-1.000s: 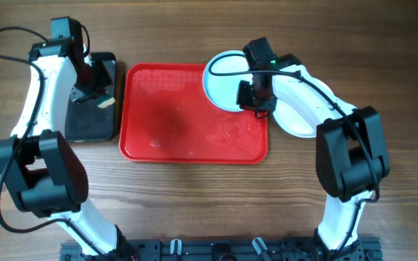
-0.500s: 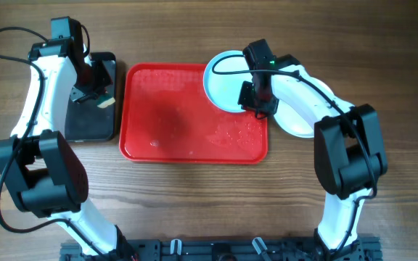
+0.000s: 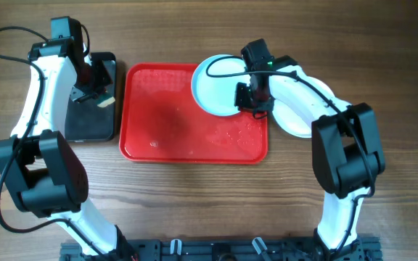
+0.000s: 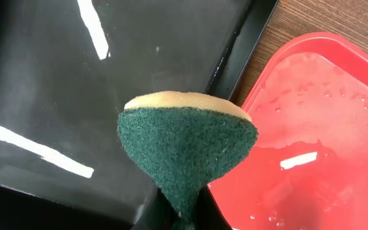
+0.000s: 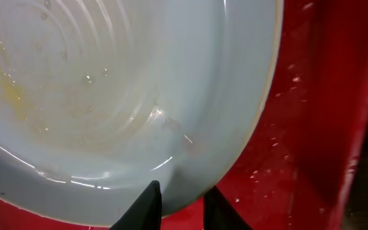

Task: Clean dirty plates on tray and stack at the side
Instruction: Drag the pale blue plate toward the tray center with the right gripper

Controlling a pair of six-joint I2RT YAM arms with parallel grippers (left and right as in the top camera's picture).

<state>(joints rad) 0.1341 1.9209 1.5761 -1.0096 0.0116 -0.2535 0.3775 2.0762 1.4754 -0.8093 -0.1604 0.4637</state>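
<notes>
Presently the right gripper is part open around the rim of one plate, straddling its edge at the plate's 4 o'clock. That plate sits over the 1 o'clock corner of the tray, overlapping the far rim, with yellowish smears and droplets showing in the right wrist view. A second plate lies on the table at the tray's 3 o'clock, while the left gripper is clamped on a green-and-yellow sponge above the black bin at the tray's 9 o'clock.
</notes>
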